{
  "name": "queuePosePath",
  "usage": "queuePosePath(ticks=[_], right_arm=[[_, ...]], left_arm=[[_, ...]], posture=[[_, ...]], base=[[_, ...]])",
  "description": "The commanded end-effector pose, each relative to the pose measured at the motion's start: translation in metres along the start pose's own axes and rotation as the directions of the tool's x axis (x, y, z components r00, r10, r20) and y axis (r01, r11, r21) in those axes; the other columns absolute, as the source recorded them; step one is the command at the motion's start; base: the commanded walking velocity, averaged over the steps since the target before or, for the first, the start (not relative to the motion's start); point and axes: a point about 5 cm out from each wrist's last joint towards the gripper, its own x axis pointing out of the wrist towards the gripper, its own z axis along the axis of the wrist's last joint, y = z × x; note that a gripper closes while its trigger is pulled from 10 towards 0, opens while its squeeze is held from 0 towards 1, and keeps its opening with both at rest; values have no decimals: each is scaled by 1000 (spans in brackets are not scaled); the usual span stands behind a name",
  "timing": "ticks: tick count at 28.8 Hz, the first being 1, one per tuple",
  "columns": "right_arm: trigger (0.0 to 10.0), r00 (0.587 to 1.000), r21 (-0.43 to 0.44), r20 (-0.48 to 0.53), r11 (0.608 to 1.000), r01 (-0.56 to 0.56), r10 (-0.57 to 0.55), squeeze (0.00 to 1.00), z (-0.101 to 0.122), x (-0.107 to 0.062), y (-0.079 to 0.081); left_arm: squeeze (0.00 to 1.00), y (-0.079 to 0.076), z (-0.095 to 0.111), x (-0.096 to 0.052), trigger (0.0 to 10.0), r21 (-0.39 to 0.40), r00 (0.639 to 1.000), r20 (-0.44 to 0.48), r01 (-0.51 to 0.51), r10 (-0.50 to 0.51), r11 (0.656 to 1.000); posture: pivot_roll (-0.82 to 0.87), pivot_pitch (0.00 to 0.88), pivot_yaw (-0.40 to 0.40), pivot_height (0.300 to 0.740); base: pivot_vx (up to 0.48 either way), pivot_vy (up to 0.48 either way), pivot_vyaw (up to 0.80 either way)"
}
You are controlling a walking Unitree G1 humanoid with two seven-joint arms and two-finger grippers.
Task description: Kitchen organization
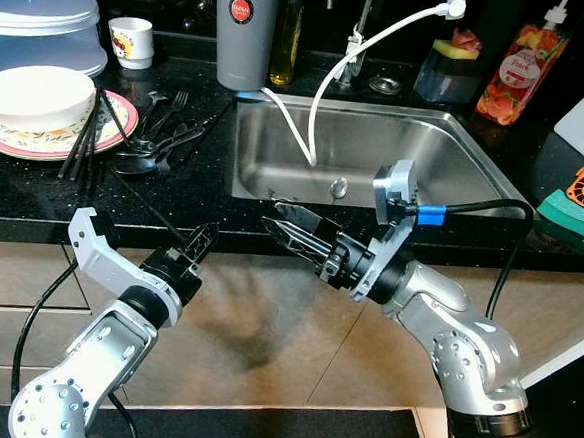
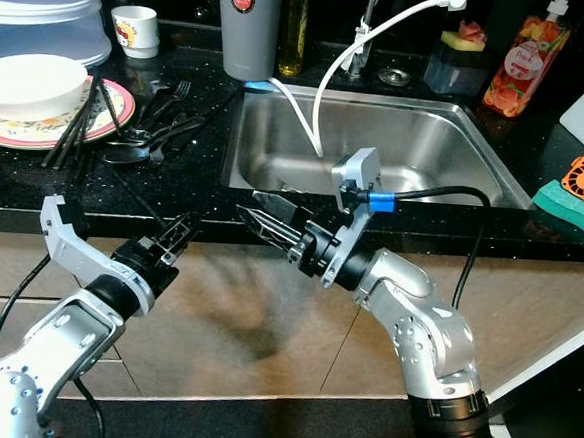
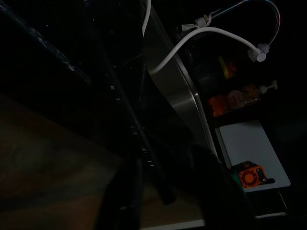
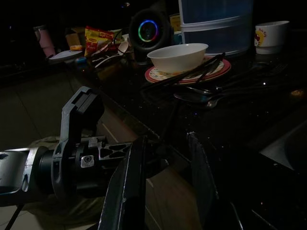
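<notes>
The robot's left gripper (image 1: 202, 241) held a chopstick and its right gripper (image 1: 290, 222) hung parted and empty, both at the table (image 1: 173, 196) edge; cutlery (image 1: 163, 135), chopsticks (image 1: 85, 136) and a bowl (image 1: 35, 96) on its plate (image 1: 37, 139) lay unsorted, so organizing looked barely begun.

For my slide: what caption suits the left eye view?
Both tools, left and right, held before the counter by the sink.

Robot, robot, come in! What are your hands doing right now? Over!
Left gripper holding a chopstick, right gripper open, empty, both at the counter edge. Cutlery untouched beside plate. White hose dangles into sink.
</notes>
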Motion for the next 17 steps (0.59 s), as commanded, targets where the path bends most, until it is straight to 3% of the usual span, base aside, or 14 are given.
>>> queuePosePath(ticks=[1, 17], right_arm=[[10000, 1000, -17, 3, 1000, -7, 7, 0, 2, 0, 1], [10000, 1000, -19, 10, 1000, 0, 0, 0, 2, 0, 1]], left_arm=[[0, 1, -3, 0, 0, 1, 1000, -20, -5, 5, 1000], [0, -2, 0, 2, 0, 13, 1000, -25, 6, -6, 1000]], posture=[[-39, 131, -56, 740], [-34, 125, -47, 740]], base=[[0, 0, 0], [0, 0, 0]])
